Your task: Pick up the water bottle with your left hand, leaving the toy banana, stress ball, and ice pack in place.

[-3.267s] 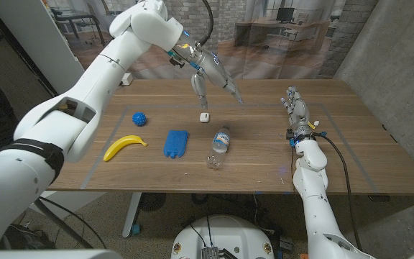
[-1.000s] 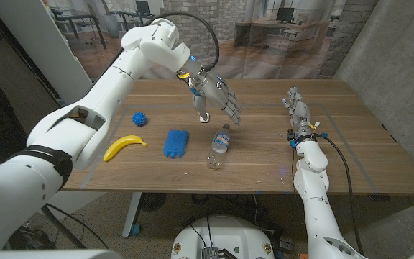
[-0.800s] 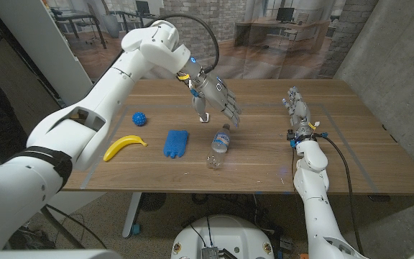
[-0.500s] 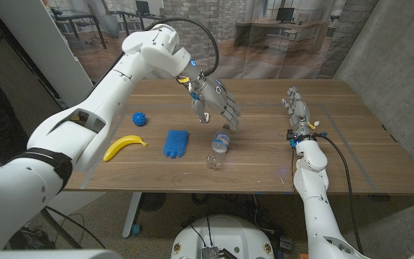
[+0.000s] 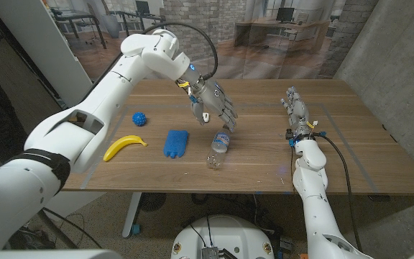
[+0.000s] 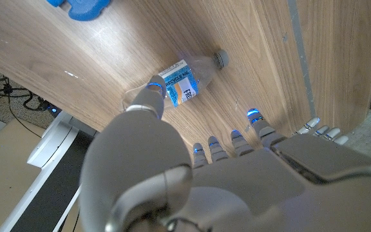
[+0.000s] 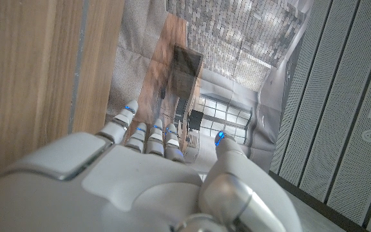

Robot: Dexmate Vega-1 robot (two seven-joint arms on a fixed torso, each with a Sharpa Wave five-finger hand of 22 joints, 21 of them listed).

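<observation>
Clear plastic water bottle (image 5: 221, 142) lies just below spread, empty left hand (image 5: 216, 106); prob. light, slippery, squashy — grip mid-label.

- The place looks like an office or lab room.
- A curtain printed with a brick wall (image 5: 228, 18) hangs behind the far edge of the wooden table (image 5: 264, 155).
- Also printed on the curtain are desks (image 5: 279, 29) carrying a dark monitor (image 5: 286, 13), on a wood-look floor.
- A grey panelled partition (image 5: 387, 57) closes off the table's right side; the perforated ceiling shows in the right wrist view.
- Cables (image 6: 5, 96) lie on the floor below the table's near edge in the left wrist view.
</observation>
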